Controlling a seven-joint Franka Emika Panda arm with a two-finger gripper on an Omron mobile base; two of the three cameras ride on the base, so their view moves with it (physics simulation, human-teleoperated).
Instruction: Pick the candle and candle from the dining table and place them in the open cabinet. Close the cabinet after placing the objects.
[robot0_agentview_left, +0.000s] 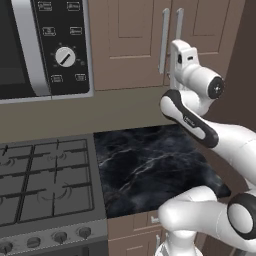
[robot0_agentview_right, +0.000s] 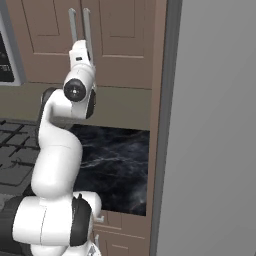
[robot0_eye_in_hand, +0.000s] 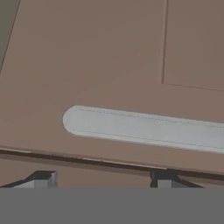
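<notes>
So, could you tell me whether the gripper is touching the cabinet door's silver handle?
Cannot tell. In the hand view the gripper sits with open fingertips just short of the silver handle, but no view shows contact or a gap plainly.

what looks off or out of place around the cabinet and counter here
Nothing stands out. The cabinet doors look shut and flush, handles straight, the black counter shows no spill, and the open gripper is right up against a door.

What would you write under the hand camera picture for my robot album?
Open gripper right up against the brown cabinet door, by its silver handle.
</notes>
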